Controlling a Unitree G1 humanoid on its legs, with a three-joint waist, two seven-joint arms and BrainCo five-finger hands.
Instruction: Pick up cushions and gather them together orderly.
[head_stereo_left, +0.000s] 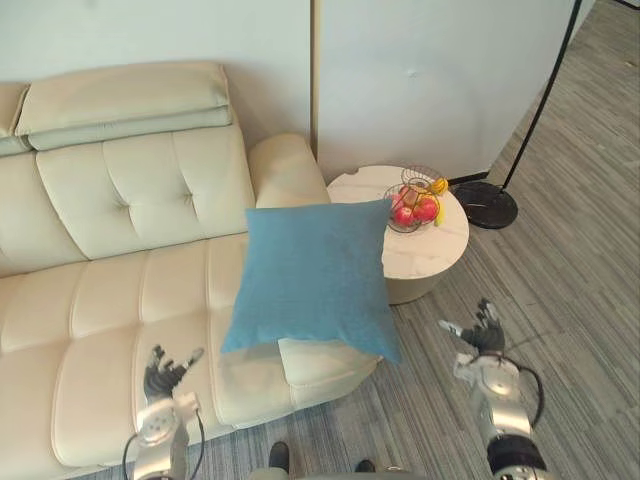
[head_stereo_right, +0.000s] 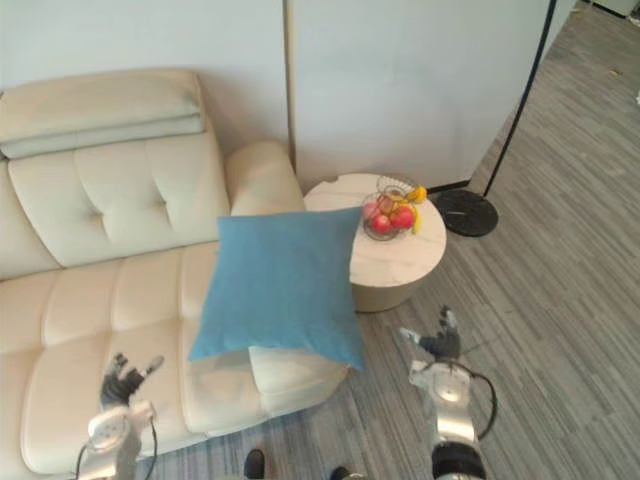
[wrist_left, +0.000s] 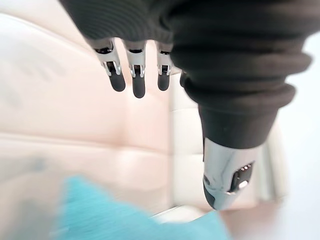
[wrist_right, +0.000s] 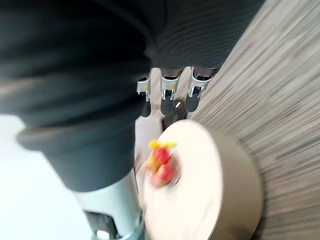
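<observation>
Resting on the sofa (head_stereo_left: 100, 300), the blue cushion (head_stereo_left: 315, 275) sits two o'clock of the open left robot hand (head_stereo_left: 160, 378), ten o'clock of the open right robot hand (head_stereo_left: 483, 335).

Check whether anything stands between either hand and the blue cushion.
Nothing visible does. The left hand is over bare sofa seat, beside the blue cushion. The right hand is over carpet, with open floor up to the cushion's corner. The round side table with its fruit basket stands further back, off that line.
</observation>
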